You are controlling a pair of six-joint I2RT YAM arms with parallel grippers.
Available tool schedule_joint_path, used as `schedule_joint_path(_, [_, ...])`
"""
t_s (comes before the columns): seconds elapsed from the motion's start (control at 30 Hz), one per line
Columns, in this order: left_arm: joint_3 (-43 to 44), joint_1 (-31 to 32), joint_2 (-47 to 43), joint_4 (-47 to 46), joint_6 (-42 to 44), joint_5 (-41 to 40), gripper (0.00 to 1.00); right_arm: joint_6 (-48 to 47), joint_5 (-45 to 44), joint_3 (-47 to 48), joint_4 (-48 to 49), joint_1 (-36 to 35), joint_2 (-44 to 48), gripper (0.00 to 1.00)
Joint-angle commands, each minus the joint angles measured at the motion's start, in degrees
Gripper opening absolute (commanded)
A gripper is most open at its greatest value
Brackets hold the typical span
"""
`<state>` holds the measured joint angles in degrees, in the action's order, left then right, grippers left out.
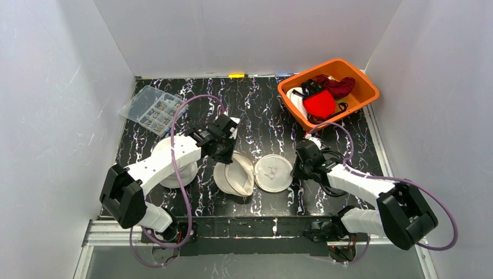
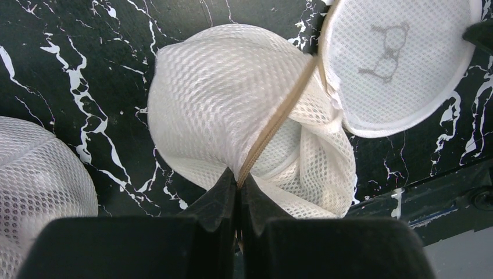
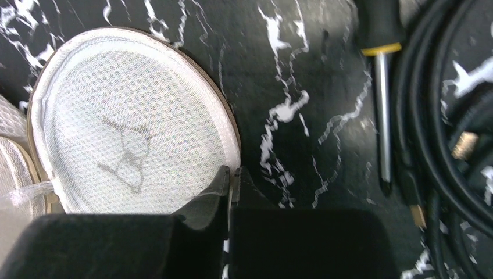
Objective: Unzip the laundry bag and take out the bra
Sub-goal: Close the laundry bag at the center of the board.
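two claws in play, both closed. left claw (image 2: 237, 175): jaws together, clamped on the tan zipper tape (image 2: 279, 110), which runs taut from the fingertips up across the mesh. right claw (image 3: 231, 172): jaws together, nipping the bound rim of the flat round lid panel (image 3: 134, 122) at its near edge.

laundry bag (image 1: 235, 177): lies on the marbled table (image 1: 261, 116) between the two arms. its domed half (image 2: 221, 99) is tipped on its side, touching the lid panel, and the zip looks largely undone. bra: not made out in any view. a pale curved edge shows inside the dome's mouth, but whether it is a cup or bag lining cannot be told.

handling, as judged: the mesh is light and soft and will drag and collapse if pulled unanchored. the stiffened rim and the zipper tape are the sound holds. any bra inside would be limp and apt to snag, so it is best taken by a cup edge or strap through the open mouth.

surroundings: a second white mesh dome (image 2: 35, 186) sits left of the bag, apart from it. a screwdriver (image 3: 381, 81) and black cables (image 3: 442, 116) lie right of the lid. an orange bin (image 1: 361, 84) of garments is at the far right, and a clear compartment box (image 1: 152, 108) at the far left.
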<state>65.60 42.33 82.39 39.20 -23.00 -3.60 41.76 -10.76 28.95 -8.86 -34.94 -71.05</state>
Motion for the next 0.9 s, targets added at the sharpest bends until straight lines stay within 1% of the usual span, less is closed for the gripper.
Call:
schedule_joint_path(0.0, [-0.26, -0.23, -3.81, 0.71, -0.20, 0.85, 0.00, -2.78, -3.17, 4.30, -12.09, -0.44, 7.12, 0.01])
schedule_joint_path(0.1, [0.40, -0.23, -4.40, 0.94, -0.58, 1.03, 0.00, -6.67, -5.00, 12.75, -18.23, -0.44, 11.52, 0.01])
schedule_joint_path(0.2, [1.49, -0.23, -4.60, 0.92, -1.25, 1.00, 0.00, -11.31, -6.91, 23.36, -25.52, -0.40, 12.41, 0.01])
schedule_joint_path(0.4, [5.22, -0.26, -3.26, 0.65, -2.70, 2.06, 0.00, -21.10, -7.13, 42.96, -36.91, -0.41, 8.61, 0.01])
schedule_joint_path(0.5, [9.43, -0.39, -2.00, 1.85, -2.66, 1.16, 0.00, -23.77, -6.08, 51.74, -39.19, -0.42, 7.35, 0.01])
schedule_joint_path(0.6, [11.61, -0.88, -0.40, 1.67, -2.76, 2.27, 0.01, -25.59, -3.50, 54.78, -38.62, -0.39, 7.74, 0.01])
schedule_joint_path(0.7, [14.15, -1.72, 3.07, 2.37, -2.84, 3.57, 0.01, -26.22, -1.44, 55.61, -38.09, -0.47, 8.35, 0.01])
schedule_joint_path(0.77, [15.62, -2.31, 5.00, 2.11, -2.74, 6.46, 0.02, -26.99, 1.56, 55.94, -37.47, -0.40, 8.97, 0.01])
schedule_joint_path(0.87, [16.65, -3.28, 8.99, 1.24, -2.60, 8.95, 0.04, -27.47, 1.71, 54.79, -36.92, -0.40, 9.40, 0.01])
